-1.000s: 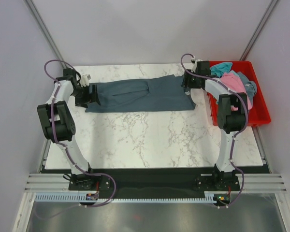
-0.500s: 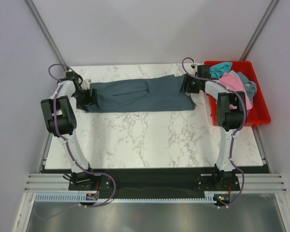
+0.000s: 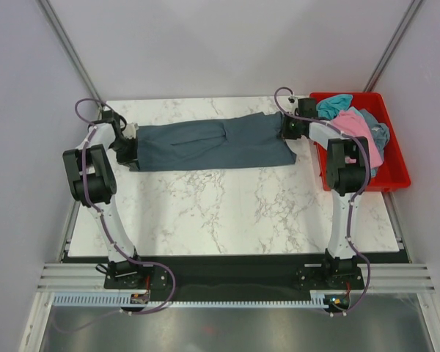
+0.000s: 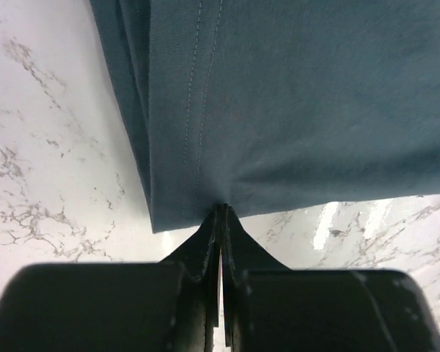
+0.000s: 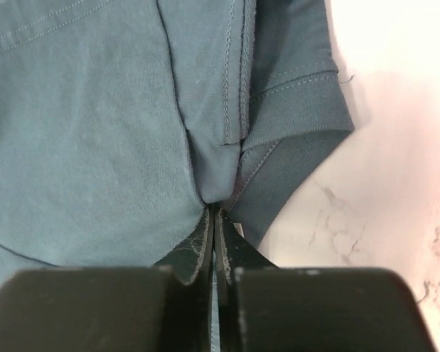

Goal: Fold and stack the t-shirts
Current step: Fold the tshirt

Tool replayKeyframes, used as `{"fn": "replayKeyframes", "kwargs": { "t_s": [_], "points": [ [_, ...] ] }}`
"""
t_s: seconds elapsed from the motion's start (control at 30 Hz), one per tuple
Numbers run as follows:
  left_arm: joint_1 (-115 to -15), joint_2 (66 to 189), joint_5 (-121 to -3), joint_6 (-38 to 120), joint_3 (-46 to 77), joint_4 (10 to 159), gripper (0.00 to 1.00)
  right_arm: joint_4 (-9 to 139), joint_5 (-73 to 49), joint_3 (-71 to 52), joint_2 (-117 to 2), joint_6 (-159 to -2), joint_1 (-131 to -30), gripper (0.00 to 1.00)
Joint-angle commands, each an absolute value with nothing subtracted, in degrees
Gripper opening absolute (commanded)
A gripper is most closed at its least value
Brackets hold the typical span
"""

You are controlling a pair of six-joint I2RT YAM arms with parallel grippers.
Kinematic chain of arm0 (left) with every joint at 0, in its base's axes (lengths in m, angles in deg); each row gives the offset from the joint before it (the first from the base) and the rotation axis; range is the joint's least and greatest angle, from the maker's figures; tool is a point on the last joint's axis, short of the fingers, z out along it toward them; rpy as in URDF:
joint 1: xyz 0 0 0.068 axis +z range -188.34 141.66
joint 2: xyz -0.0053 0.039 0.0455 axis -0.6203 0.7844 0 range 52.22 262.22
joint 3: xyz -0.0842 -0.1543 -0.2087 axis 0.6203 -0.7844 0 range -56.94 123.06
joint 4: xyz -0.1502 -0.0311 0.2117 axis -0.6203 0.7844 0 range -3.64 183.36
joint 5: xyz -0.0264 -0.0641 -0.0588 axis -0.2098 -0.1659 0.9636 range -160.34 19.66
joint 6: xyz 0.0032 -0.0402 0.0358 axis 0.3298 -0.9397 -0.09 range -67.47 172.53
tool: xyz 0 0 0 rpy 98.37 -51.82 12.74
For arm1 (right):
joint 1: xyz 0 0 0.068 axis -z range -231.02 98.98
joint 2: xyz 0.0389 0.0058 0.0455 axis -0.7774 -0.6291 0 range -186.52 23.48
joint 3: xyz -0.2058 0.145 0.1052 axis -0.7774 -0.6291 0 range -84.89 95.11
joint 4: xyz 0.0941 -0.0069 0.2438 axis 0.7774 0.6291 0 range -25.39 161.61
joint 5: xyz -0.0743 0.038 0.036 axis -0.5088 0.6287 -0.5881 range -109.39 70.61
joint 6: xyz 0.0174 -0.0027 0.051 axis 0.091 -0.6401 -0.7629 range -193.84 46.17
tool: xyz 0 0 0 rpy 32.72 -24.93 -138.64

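**both jaws clamped on the slate-blue shirt, stretched across the far desk**

top view first: the white, grey-veined marble desk (image 3: 227,213) sits in a booth of plain pale walls (image 3: 227,44), with a metal rail (image 3: 66,44) slanting down each back corner. the slate-blue t-shirt (image 3: 213,143) lies flat on the far part of the desk, folded into a long band running left to right. the left arm (image 3: 88,176) reaches to its left end, the right arm (image 3: 345,165) to its right end. at the far right corner stands a red bin (image 3: 397,172), and heaped in it are a pink t-shirt (image 3: 356,125) and a teal t-shirt (image 3: 336,104). both arm bases sit on a grey metal frame (image 3: 227,279) at the near edge.

over to the left wrist: the left jaws are pressed tight together, nipping the very edge of the blue cloth, which puckers at the tips. a line of double stitching (image 4: 194,88) runs away from them. bare marble shows on either side, with a glare of light on the right.

right wrist now: the right jaws are clenched as well, biting a fold of the blue cloth just beside the short sleeve (image 5: 293,125), whose cuff lies flat on the marble.
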State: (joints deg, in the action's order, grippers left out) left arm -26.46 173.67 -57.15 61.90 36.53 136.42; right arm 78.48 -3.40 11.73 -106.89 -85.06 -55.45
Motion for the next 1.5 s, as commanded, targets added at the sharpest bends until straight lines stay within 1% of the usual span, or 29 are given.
{"fn": "replayKeyframes", "kwargs": {
  "t_s": [0.0, 0.2, 0.37, 0.57, 0.6, 0.73, 0.77, 0.8, 0.83, 0.87, 0.9, 0.93, 0.97, 1.0, 1.03, 1.13, 1.27, 1.47],
  "points": [
    [-26.4, 171.0, -58.4, 62.8, 33.4, 135.3, 0.02, 79.7, -7.3, 15.0, -109.7, -83.3, -56.1, 0.0],
    [-26.6, 165.3, -57.6, 63.4, 27.3, 135.3, 0.02, 79.7, -10.8, 20.7, -112.4, -82.6, -56.2, 0.0],
    [-26.6, 161.5, -57.8, 63.8, 22.8, 135.6, 0.02, 79.7, -11.4, 26.5, -115.4, -82.7, -56.6, 0.0],
    [-27.4, 154.1, -57.6, 63.9, 15.8, 135.8, 0.02, 79.6, -12.4, 31.6, -117.9, -82.1, -57.7, 0.0],
    [-27.5, 151.7, -57.6, 63.9, 15.3, 135.8, 0.02, 79.5, -12.7, 32.4, -118.4, -82.2, -57.8, 0.0],
    [-27.8, 150.0, -57.6, 63.9, 15.9, 135.8, 0.02, 79.1, -13.6, 33.9, -118.9, -82.3, -58.3, 0.01],
    [-27.8, 150.2, -57.6, 63.9, 17.5, 135.8, 0.02, 79.1, -14.5, 33.4, -118.6, -82.1, -58.7, 0.05],
    [-27.8, 150.7, -59.9, 65.4, 18.5, 135.2, 0.04, 79.1, -14.7, 33.1, -118.3, -82.0, -58.8, 0.27],
    [-27.8, 152.5, -59.9, 65.7, 20.9, 135.2, 0.05, 79.2, -15.8, 32.3, -117.2, -81.8, -58.9, 0.39],
    [-27.8, 153.4, -59.9, 65.6, 22.0, 135.2, 0.08, 79.3, -16.9, 31.7, -116.4, -81.7, -59.0, 0.55],
    [-27.9, 154.4, -59.5, 65.6, 23.2, 135.2, 0.14, 79.1, -17.7, 31.0, -114.4, -81.6, -59.0, 0.59],
    [-28.0, 156.1, -59.4, 65.5, 25.3, 135.2, 0.31, 79.2, -18.4, 29.8, -113.4, -81.3, -59.0, 0.62],
    [-28.1, 156.9, -59.2, 65.5, 26.4, 135.2, 0.34, 79.2, -20.3, 29.1, -112.2, -80.4, -58.9, 0.66],
    [-28.3, 157.8, -58.9, 65.5, 27.5, 135.1, 0.37, 79.1, -21.0, 28.4, -109.4, -80.3, -58.9, 0.67],
    [-28.4, 158.4, -58.8, 65.6, 29.7, 134.9, 0.46, 79.1, -21.5, 27.3, -108.2, -79.8, -58.9, 0.68],
    [-29.0, 161.4, -58.7, 65.7, 33.6, 134.0, 0.53, 79.1, -21.5, 25.0, -103.5, -78.8, -59.0, 0.7],
    [-30.3, 166.2, -60.1, 65.9, 38.5, 132.8, 0.54, 79.8, -19.6, 21.6, -99.4, -80.2, -58.9, 0.71],
    [-32.0, 176.8, -64.5, 65.8, 51.1, 132.9, 0.56, 82.1, -12.1, 14.5, -96.8, -84.2, -59.5, 0.68]
  ]
}}
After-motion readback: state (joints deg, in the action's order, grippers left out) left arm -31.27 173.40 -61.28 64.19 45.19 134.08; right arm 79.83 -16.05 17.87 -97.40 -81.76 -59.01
